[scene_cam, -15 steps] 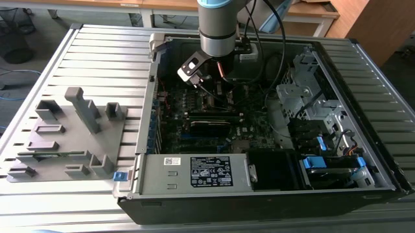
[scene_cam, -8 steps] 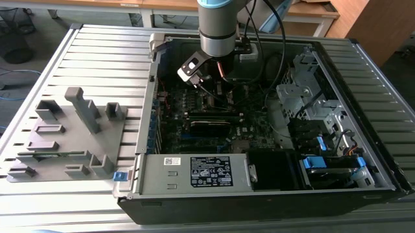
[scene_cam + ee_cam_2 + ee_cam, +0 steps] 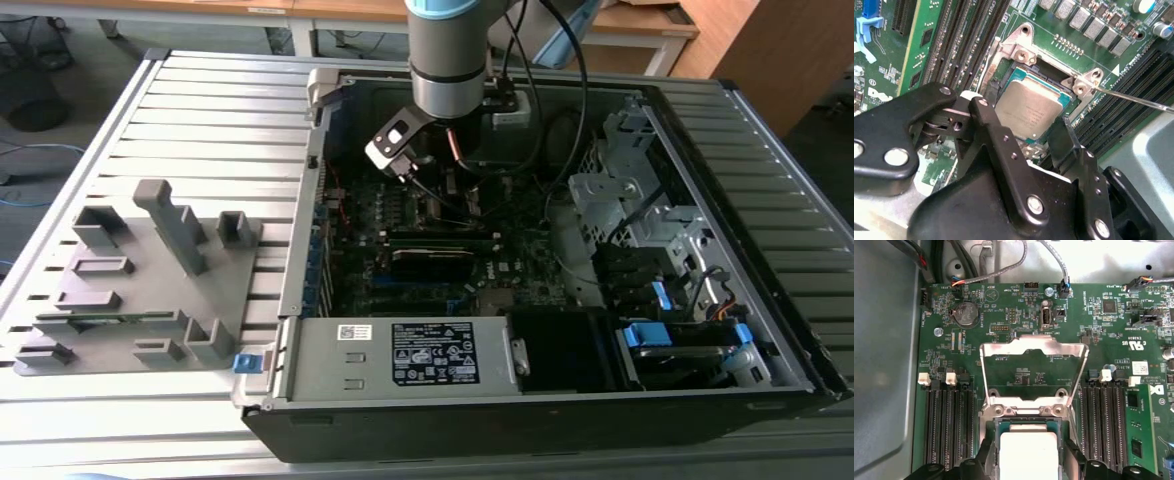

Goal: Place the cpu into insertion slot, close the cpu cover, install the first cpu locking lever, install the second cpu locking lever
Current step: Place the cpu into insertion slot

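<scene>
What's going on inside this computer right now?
A robot arm reaches into an open computer case. Its gripper is down at the cpu, which appears to sit in the insertion slot on the motherboard. The cpu cover is flipped up and not yet closed.

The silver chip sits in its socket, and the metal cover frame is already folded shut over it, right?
Not quite: the cpu sits in the insertion slot, but the cpu cover is open, swung back away from it, as the first wrist view shows.
</scene>
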Action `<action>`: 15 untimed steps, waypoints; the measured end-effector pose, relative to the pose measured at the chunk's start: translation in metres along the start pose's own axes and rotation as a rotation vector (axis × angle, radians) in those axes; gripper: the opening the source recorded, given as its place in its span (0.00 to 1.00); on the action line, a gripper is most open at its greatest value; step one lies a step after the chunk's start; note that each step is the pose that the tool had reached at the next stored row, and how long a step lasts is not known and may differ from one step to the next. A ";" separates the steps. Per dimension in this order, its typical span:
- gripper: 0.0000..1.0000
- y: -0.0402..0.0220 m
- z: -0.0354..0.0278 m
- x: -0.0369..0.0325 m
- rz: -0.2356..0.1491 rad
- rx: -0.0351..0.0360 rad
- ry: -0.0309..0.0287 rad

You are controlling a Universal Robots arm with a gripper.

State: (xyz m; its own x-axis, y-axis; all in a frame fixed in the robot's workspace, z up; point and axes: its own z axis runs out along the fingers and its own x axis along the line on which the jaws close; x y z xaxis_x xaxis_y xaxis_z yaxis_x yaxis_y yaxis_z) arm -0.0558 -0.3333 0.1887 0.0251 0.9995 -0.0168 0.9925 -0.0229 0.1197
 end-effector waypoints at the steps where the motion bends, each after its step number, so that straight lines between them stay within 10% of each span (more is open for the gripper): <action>1: 0.66 0.0000 0.0001 0.0000 0.000 -0.0001 0.0000; 15: 0.66 0.0020 -0.0165 -0.0003 0.000 -0.0002 -0.0017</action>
State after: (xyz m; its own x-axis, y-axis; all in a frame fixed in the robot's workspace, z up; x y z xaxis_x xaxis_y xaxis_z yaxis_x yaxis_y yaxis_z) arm -0.0558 -0.3333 0.2053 0.0252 0.9995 -0.0184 0.9925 -0.0228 0.1199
